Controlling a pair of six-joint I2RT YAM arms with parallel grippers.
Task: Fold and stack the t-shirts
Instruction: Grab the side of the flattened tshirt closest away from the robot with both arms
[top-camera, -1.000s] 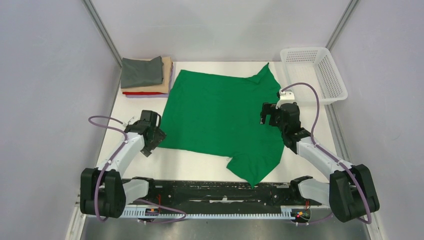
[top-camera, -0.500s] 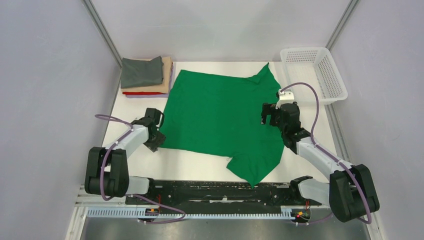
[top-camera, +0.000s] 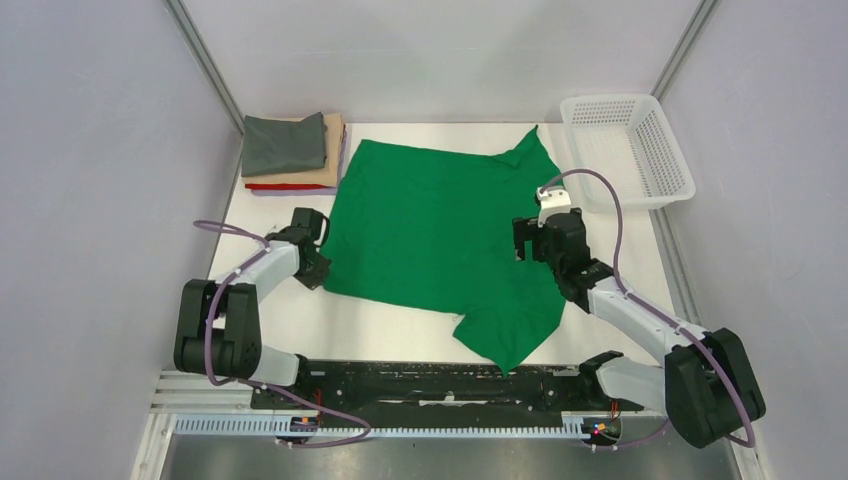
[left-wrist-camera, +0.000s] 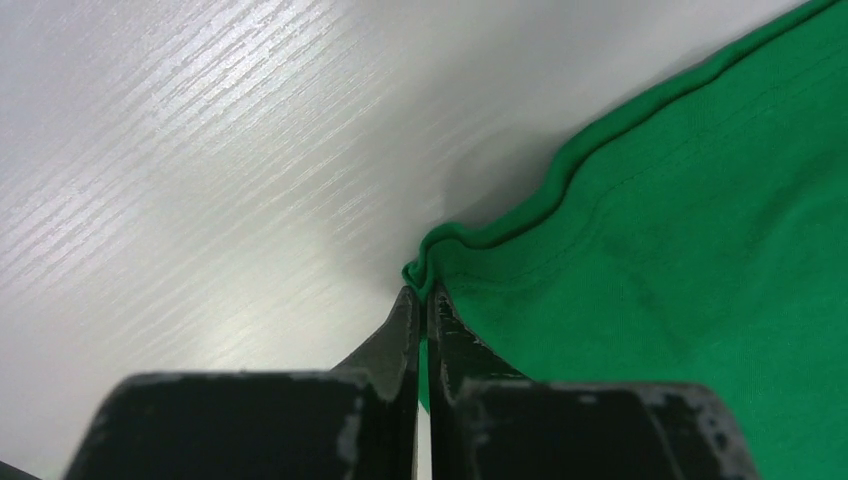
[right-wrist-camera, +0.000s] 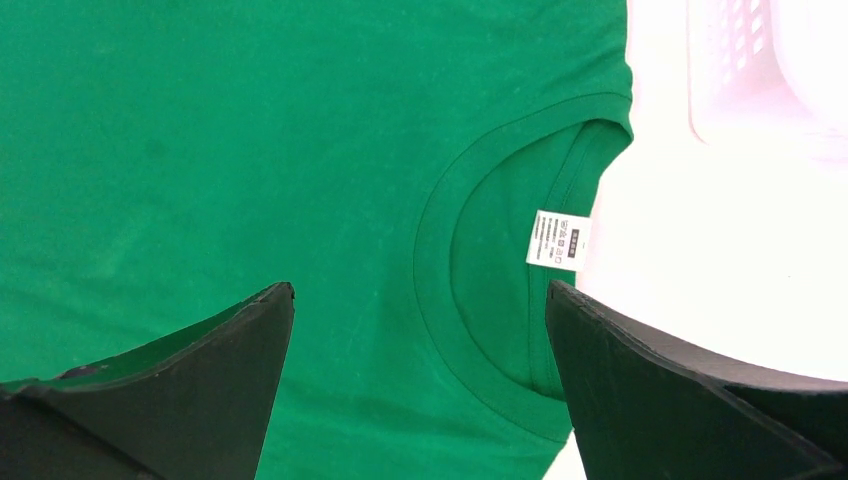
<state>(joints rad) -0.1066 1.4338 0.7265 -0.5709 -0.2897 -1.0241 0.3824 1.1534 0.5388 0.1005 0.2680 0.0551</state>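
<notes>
One green t-shirt (top-camera: 430, 230), left gripper (left-wrist-camera: 421, 297) newly pinching

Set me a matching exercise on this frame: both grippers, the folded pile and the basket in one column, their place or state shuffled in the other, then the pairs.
Things
1. left gripper
2. right gripper
3. folded shirts
4. basket

Place or state
A. far right corner of the table
B. jaws wide open above the neck label of the green t-shirt
C. far left corner, grey one on top
D. jaws closed on the green t-shirt's hem corner

Pairs: 1-D, 2-B, 3-C, 4-A
</notes>
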